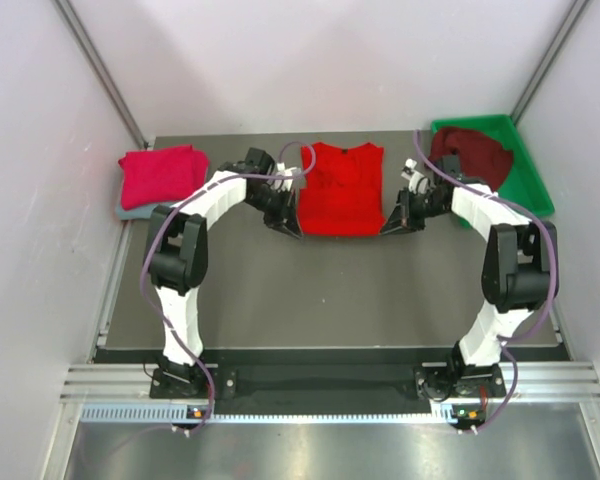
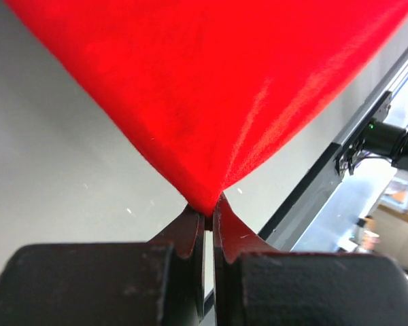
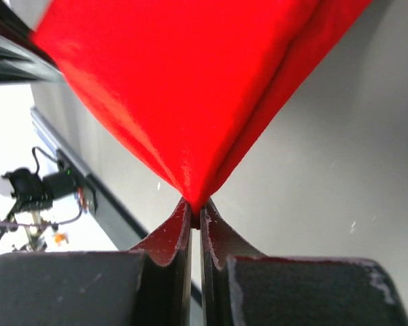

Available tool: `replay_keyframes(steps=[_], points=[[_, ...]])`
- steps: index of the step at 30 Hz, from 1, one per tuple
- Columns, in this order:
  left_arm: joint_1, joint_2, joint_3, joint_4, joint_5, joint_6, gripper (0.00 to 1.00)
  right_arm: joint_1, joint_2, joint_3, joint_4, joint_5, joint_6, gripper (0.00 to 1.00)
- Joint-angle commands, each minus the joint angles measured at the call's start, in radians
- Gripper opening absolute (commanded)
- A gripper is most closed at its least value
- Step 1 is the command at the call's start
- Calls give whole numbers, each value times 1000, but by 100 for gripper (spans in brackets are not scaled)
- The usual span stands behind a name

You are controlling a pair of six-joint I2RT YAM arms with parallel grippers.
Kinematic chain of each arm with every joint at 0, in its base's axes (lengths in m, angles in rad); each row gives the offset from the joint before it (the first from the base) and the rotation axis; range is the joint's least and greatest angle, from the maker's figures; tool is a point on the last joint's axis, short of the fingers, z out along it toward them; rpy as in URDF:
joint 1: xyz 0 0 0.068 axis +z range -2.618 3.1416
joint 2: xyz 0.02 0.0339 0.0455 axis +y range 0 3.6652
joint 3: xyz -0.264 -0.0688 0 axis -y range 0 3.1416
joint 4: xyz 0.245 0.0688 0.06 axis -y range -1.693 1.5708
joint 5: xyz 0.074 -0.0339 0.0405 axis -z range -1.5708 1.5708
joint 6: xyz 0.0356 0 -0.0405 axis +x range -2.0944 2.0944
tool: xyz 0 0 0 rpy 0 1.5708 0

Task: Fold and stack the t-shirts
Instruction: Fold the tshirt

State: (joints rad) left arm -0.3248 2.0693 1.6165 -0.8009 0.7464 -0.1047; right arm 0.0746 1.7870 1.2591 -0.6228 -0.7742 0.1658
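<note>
At far left, the crimson-pink t-shirt (image 1: 162, 172) lies folded on the grey-blue t-shirt (image 1: 127, 211). The left gripper (image 2: 209, 212) is clamped on the near-left corner of the bright red t-shirt (image 1: 340, 190), which lies at mid-table (image 1: 330, 290). The right gripper (image 3: 195, 207) is clamped on its near-right corner. For a clean fold, both corners should rise together, level, with the hem taut. The dark maroon t-shirt (image 1: 468, 150) lies in the green tray (image 1: 528, 185).
</note>
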Motion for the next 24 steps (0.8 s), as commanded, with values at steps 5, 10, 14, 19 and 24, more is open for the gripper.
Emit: replay_keyframes(steps=[5, 10, 14, 19, 24], points=[[-59, -207, 8, -80, -62, 89, 0, -2, -139, 89, -172, -33, -118, 0], [-79, -247, 37, -109, -117, 96, 0, -4, -189, 164, -224, -45, -131, 0], [-65, -196, 120, -119, -122, 128, 0, -4, -141, 223, -200, -42, -103, 0], [-31, -74, 212, -116, -117, 132, 0, -6, -26, 333, -147, -30, -75, 0], [7, 64, 361, -132, -113, 135, 0, -7, 133, 457, -120, -13, -69, 0]])
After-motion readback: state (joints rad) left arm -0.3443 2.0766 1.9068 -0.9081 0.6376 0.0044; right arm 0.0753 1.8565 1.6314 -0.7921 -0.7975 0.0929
